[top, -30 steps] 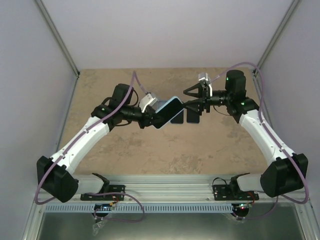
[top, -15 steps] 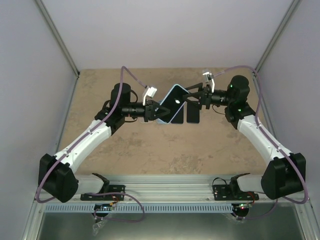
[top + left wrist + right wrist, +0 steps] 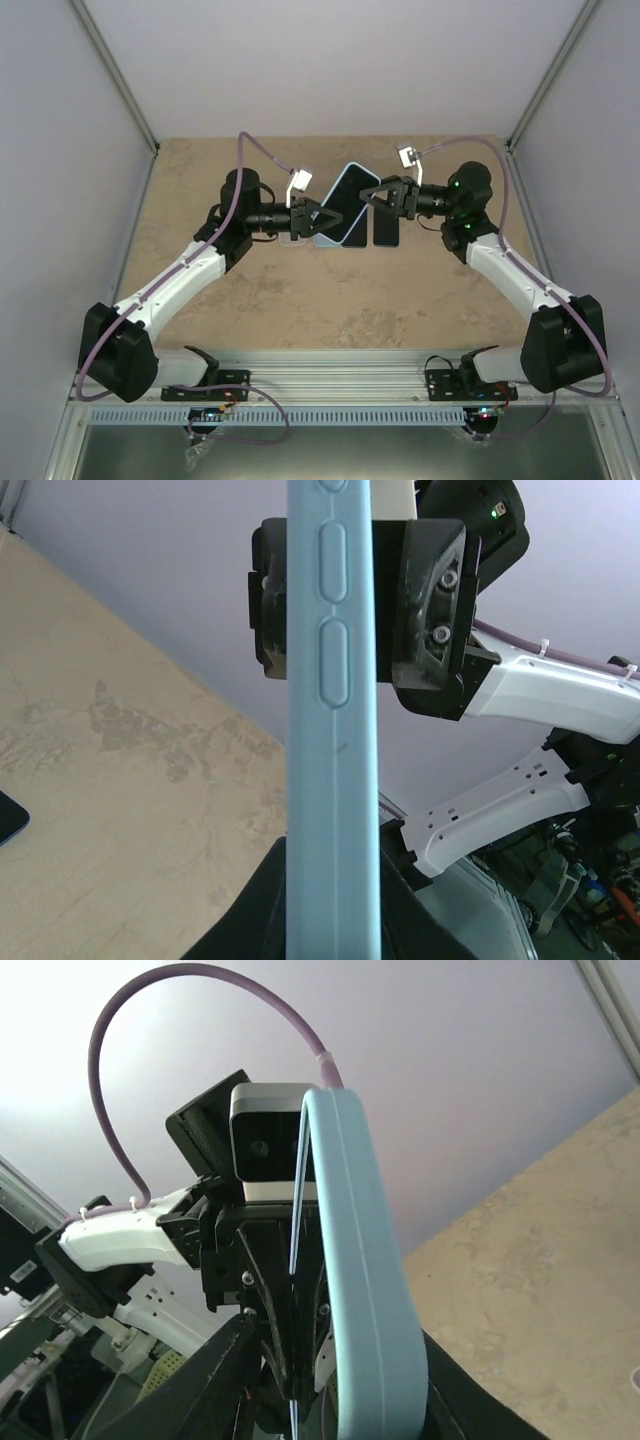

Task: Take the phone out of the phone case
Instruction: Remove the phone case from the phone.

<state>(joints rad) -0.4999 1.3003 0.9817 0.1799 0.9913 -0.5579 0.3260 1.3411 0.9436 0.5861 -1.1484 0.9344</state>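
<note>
Phone case (image 3: 345, 205) hangs above the table (image 3: 300, 290), long axis running slantwise from the left gripper (image 3: 318, 218), clamped on its near end, to the right gripper (image 3: 372, 197), closing across its far end; phone itself not discernible.

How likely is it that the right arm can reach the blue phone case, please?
Yes, seemingly: the right end effector straddles the blue phone case, closing on both faces, nothing between.

The pale blue phone case (image 3: 365, 1290) stands edge-on, its lower end between the dark jaws of the right gripper (image 3: 330, 1395), not yet clamped. Behind it sit a wrist camera (image 3: 262, 1145) and purple cable (image 3: 180, 980), with tan surface (image 3: 540, 1250) at right.
</note>
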